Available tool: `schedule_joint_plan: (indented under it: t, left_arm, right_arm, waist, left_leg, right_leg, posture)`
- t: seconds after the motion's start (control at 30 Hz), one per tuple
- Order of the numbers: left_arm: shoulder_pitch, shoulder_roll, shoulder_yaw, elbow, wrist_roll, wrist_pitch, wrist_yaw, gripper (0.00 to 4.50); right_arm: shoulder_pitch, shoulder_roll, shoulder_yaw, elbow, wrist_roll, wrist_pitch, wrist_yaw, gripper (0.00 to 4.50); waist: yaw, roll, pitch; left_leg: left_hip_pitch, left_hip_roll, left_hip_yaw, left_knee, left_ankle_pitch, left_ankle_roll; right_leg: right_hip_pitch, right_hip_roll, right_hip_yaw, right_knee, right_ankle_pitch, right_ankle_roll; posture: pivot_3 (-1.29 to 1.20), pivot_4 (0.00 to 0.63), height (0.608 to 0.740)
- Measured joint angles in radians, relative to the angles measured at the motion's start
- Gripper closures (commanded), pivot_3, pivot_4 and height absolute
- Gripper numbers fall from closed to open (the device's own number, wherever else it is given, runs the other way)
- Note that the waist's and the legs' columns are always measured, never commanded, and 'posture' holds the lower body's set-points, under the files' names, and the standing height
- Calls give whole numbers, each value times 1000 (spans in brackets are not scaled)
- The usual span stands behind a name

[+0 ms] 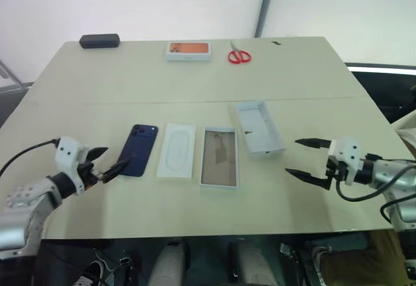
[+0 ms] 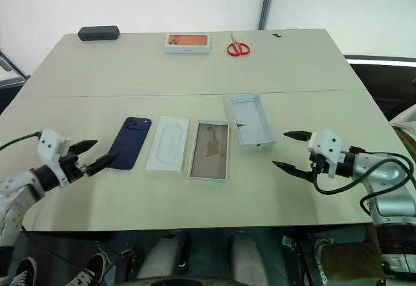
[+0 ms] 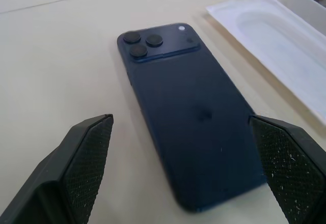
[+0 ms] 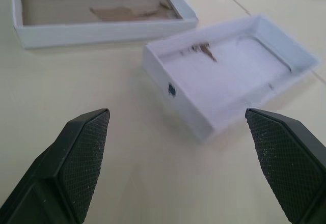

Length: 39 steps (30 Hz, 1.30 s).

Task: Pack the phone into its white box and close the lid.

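Note:
The dark blue phone lies back up on the table, camera bump at its far end. My left gripper is open just short of its near end, and in the left wrist view the phone lies between and beyond the fingers. To the phone's right lie a white insert, then the white box with a brownish floor, then the lid, inside up. My right gripper is open and empty, near the lid's near corner, apart from it.
At the far edge of the table sit a white box printed with an orange phone, red scissors and a black case. A seam crosses the tabletop behind the row of parts.

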Motion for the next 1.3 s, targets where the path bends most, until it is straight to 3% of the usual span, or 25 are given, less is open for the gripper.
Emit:
schedule_joint_plan:
  t: [0.27,0.5,1.0,1.23,1.3]
  left_arm:
    - [-172,-92,-69,-67,-128,342,149,29]
    - [-276,-250,-57,-22,-238,508,261,29]
    - [-314,-359,-51,-18,-273,599,390,29]
    - [-331,-374,18,15,-353,690,391,29]
    - [-324,-376,24,17,-369,709,388,814]
  right_arm:
    - [-72,51,128,-93,-53,12,-14,40]
    - [-146,83,158,-91,-57,31,-23,40]
    - [-161,124,175,-58,-77,27,-49,40]
    - [-161,128,177,-58,-85,20,-58,40]
    - [-161,128,177,-58,-85,15,-60,0]
  waist:
    - [1,-1,0]
    - [0,-1,0]
    - [2,0,0]
    - [2,0,0]
    - [2,0,0]
  left_leg:
    - [-1,0,-2,1,0,0]
    - [-1,-1,-2,1,0,0]
    - [0,-1,-2,1,0,0]
    - [0,-2,-2,1,0,0]
    - [0,-2,-2,1,0,0]
  right_leg:
    - [0,1,-2,1,0,0]
    - [0,1,-2,1,0,0]
    - [1,1,-1,1,0,0]
    - [1,1,-1,1,0,0]
    - [1,1,-1,1,0,0]
  posture:
    - [0,150,740]
    - [0,150,740]
    - [0,150,740]
    - [0,150,740]
    - [0,150,740]
